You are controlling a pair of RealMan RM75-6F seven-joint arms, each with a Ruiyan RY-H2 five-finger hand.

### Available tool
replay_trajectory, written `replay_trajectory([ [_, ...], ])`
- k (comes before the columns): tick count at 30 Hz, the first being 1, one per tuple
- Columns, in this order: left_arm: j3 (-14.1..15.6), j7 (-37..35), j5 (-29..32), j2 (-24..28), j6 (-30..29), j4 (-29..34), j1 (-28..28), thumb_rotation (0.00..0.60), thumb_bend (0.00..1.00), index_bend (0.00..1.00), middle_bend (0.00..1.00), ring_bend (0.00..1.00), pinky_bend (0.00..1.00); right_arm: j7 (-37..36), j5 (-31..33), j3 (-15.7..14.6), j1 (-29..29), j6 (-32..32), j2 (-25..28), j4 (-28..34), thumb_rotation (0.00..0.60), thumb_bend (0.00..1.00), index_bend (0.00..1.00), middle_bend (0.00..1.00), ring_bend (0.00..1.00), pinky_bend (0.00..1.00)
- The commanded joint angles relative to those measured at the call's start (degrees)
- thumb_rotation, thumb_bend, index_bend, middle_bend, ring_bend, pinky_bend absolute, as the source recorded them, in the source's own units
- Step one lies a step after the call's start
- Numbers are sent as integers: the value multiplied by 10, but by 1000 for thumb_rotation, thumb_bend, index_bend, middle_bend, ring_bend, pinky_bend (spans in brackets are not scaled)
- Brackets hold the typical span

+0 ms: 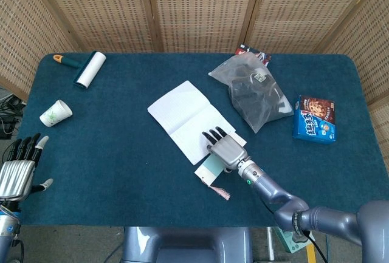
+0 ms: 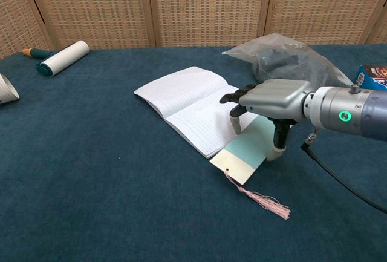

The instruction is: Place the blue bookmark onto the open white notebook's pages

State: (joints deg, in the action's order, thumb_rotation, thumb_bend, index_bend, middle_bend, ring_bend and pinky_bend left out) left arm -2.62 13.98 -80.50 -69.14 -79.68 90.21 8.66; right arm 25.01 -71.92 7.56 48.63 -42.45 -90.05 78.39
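Right hand (image 2: 275,101) palm down over the near right corner of the open white notebook (image 2: 196,108), fingers reaching out above the lined page, thumb and a finger pressed down on the blue bookmark (image 2: 249,150) beneath the palm (pinching it or only pinning it, not clear from either view). Bookmark lying flat just under and in front of that hand, upper end overlapping the notebook's near edge, pale lower end on the blue bench (image 2: 109,189), pink tassel (image 2: 260,200) trailing out on the cloth toward the near side. Behind the hand, a grey plastic bag (image 2: 290,62) of dark items; to its right, a blue snack box (image 1: 315,118). Far off to the hand's left, a lint roller (image 2: 60,58) near the back edge and a paper cup (image 1: 55,113) lying on its side. Left hand (image 1: 19,172) seen in the head view only, off the bench's near left corner, fingers straight and apart, holding nothing.
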Motion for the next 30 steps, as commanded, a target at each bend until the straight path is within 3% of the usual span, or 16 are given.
replay_trajectory([
  [1,1,1,1,-2,5,-3,2,600,0,0,0,0,0,0,14,7,14,11,-15,-26,600,197,572,55,0,44],
  [13,1,2,10,-6,17,-9,6,600,0,0,0,0,0,-9,35,20,45,24,-53,-100,600,197,573,55,0,45],
  [30,0,-6,18,-6,22,-12,8,600,0,0,0,0,0,-32,47,35,87,44,-94,-159,600,198,581,54,0,44],
])
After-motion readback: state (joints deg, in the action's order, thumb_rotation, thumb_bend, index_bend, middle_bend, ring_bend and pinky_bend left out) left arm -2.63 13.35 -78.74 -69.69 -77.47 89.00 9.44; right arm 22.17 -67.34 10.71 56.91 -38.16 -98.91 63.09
